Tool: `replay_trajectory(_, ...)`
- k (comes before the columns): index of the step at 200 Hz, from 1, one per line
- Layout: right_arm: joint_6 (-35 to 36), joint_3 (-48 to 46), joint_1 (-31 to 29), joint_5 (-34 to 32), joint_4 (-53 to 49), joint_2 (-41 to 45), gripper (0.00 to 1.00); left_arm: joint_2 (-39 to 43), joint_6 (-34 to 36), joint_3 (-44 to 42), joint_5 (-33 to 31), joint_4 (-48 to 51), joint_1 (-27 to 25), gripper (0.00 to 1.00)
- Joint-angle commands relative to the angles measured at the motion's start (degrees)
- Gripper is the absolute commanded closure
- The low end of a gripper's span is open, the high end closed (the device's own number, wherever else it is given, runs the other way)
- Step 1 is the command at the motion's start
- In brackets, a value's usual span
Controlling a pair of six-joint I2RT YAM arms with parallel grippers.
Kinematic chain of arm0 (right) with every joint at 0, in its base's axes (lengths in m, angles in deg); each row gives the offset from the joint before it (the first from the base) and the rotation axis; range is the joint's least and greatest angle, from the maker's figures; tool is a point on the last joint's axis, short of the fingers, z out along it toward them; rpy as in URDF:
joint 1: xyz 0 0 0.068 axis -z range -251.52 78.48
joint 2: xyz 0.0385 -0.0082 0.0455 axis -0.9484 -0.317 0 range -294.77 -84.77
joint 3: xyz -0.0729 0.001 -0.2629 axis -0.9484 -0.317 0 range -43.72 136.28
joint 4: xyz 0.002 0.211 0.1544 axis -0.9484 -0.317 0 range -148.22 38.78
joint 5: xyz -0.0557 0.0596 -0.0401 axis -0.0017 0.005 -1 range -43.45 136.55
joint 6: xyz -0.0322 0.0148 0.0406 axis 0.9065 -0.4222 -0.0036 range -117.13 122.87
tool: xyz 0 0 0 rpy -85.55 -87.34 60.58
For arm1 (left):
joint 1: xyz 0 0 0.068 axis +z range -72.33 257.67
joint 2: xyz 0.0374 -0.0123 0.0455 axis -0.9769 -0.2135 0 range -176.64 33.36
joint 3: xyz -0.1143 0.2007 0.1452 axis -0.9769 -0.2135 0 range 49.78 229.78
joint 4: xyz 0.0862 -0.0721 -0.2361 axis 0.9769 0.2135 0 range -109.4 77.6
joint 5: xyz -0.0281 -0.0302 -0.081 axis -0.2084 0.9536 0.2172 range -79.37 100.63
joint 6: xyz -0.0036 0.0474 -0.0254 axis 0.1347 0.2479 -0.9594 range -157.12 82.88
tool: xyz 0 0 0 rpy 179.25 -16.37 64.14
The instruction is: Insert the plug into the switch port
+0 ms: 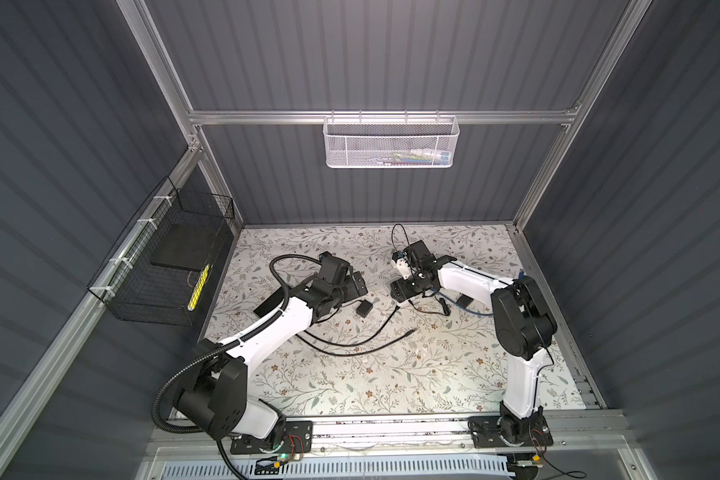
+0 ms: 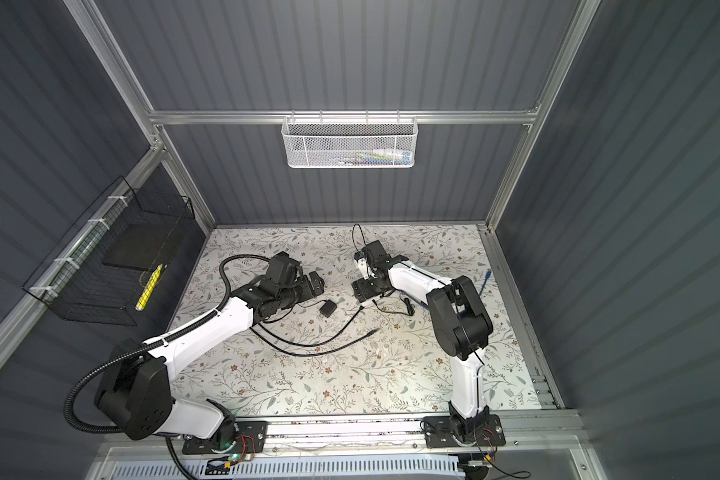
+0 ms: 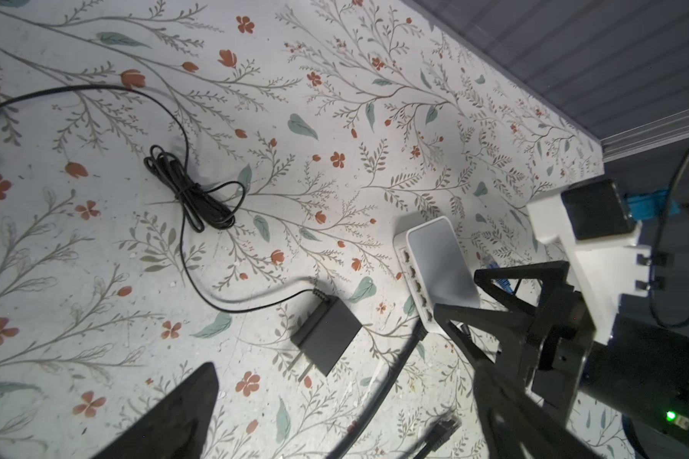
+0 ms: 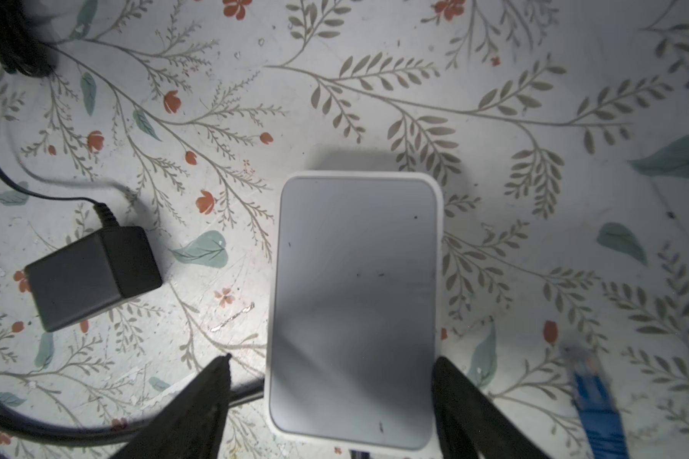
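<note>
Although the switch [image 4: 355,310] fills the right wrist view, a white box with a grey top lying flat on the flowered table [image 1: 350,382], both top views show little of it beneath the right claw [image 1: 400,291]. From the right wrist, that claw's fingers [image 4: 199,401] stand apart on either side of the switch's near end. One is clear of its edge and the other just beside it, so they grip nothing.

Only the left wrist view shows the row of ports [image 3: 413,273] along the switch's long side, which faces the black power brick [image 3: 327,337]. There the plug [image 3: 418,333] of a black cable [image 3: 382,389] meets the switch at the last port in the row, the one closest to the right claw. I cannot tell whether it is fully seated.

Both top views show what the right wrist view misses: another black cable end [image 1: 410,331] lying loose on the table, well apart from the switch. The left claw [image 1: 357,286] is held above the table near the brick, its jaws wide apart and empty.

A blue plug [image 4: 581,361], blurred in the right wrist view, lies near the switch on the side away from the ports.
</note>
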Motion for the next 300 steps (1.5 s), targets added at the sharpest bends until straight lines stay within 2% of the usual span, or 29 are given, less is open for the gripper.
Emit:
replay_trajectory(1, 1.25, 1.53, -0.33, -2.64, -3.41, -1.39, 0.19, 0.12, 2.17, 1.63, -1.19, 4.05, -0.08, 0.0)
replay_trajectory(97, 3.22, 4.07, -0.73, -5.99, -4.83, -5.26, 0.18, -0.16, 5.41, 3.57, -0.12, 4.04, -0.03, 0.0)
replay_trajectory(133, 4.83, 5.34, -1.11, -7.16, -5.65, -5.86, 0.23, -0.65, 6.12, 4.19, 1.5, 4.0, -0.03, 0.0)
replay_trajectory(146, 5.89, 5.26, -1.11, -7.7, -5.38, -5.59, 0.26, -1.12, 7.08, 4.97, 2.69, 4.86, -0.03, 0.0)
replay_trajectory(188, 10.25, 6.53, -0.83, -7.52, -6.44, -4.91, 0.47, -1.22, 9.66, 6.39, 4.95, 6.79, -0.03, 0.0)
replay_trajectory(214, 13.72, 2.29, -0.65, -5.39, -1.51, 0.87, 0.57, -0.57, 13.21, 7.13, 10.36, 6.81, 0.56, 0.0)
replay_trajectory(238, 21.2, -10.34, -0.67, -0.15, 12.67, 12.51, 0.57, -1.84, 16.57, 8.72, 20.02, 8.03, 2.37, 0.0)
replay_trajectory(252, 24.18, -17.82, -0.55, 2.08, 21.18, 18.94, 0.56, -2.56, 16.8, 8.73, 27.77, 6.46, 3.6, 0.01)
replay_trajectory(275, 27.64, -20.95, -0.54, 5.92, 20.63, 23.32, 0.56, -3.44, 15.16, 8.38, 35.57, 2.36, 4.19, 0.02)
replay_trajectory(300, 27.59, -22.12, -1.05, 8.15, 20.05, 25.84, 0.56, -5.58, 13.47, 9.06, 39.55, 0.57, 4.19, 0.02)
